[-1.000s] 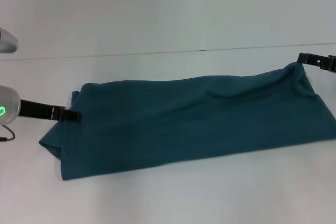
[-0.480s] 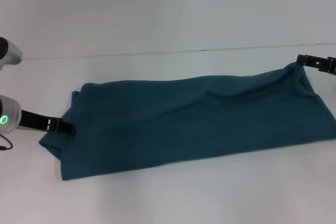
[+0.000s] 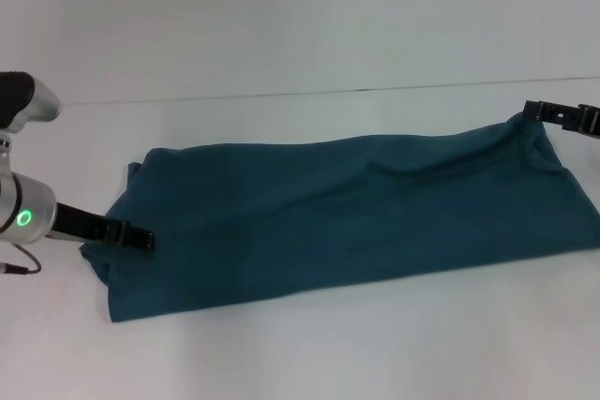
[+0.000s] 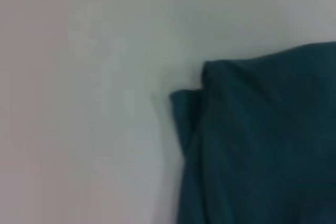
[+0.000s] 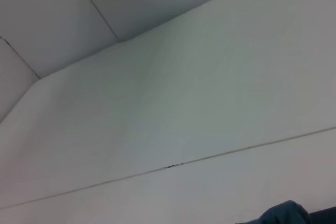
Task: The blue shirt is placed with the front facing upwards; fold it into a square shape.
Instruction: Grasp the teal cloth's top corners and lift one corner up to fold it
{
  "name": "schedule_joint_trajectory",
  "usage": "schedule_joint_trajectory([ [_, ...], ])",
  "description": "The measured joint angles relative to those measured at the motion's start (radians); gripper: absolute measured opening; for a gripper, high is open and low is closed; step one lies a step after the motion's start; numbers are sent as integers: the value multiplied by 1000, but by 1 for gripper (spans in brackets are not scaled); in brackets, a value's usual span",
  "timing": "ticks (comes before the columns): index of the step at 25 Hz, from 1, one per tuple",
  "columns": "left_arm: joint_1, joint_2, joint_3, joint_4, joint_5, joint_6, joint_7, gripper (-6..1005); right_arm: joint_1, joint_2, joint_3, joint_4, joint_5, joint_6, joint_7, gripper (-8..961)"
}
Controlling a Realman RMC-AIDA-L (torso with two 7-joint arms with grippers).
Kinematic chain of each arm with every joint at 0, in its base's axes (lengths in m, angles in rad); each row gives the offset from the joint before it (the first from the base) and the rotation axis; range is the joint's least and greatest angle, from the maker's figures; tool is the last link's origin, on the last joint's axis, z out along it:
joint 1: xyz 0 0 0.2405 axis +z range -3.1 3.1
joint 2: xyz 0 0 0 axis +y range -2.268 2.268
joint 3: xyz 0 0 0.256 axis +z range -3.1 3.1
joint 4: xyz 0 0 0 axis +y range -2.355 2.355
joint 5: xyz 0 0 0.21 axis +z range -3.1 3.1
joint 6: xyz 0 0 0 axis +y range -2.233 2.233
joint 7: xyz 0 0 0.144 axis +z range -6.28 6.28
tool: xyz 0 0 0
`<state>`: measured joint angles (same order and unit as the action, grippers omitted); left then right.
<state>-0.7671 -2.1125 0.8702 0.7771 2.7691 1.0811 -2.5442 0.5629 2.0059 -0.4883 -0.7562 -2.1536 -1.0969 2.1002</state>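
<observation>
The blue shirt lies on the white tabletop as a long band running left to right, already doubled over lengthwise, with no lettering showing. Its left end is layered and a little ragged; the left wrist view shows one ply sticking out past the stacked edge above it.

The left hand sits low at the near-left end of the band, its tips over the cloth edge. Whether its fingers are apart or pinched on the fabric cannot be told. The right hand is at the far-right corner, which rises in a small peak toward it. Its fingers are too small to read, so whether they are apart or pinched also cannot be told.

The cloth looks light, limp and soft. It will probably sag and drape between any two held points, and loose plies may slide apart. The best grip is likely at the end corners, pinching through all layers at once. Carrying one end over the other while keeping the band taut should give a square.
</observation>
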Motion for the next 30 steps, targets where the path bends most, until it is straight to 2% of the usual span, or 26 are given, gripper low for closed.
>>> schedule_joint_trajectory([
  [8,-1,0,2,15,-71,44,45,811,-5,-2,-4,1,-1,0,8,926],
  [16,-1,1,5,7,-68,41,58,777,-11,0,-4,3,-2,0,9,925],
  [27,5,-10,21,0,-53,21,69,379,-28,0,-2,3,-2,-20,11,926],
  [29,7,-12,29,0,-46,10,69,150,-30,0,-2,3,-2,-23,11,926],
  [30,7,-13,37,0,-43,8,67,130,-31,-1,-3,2,-1,-25,11,926],
])
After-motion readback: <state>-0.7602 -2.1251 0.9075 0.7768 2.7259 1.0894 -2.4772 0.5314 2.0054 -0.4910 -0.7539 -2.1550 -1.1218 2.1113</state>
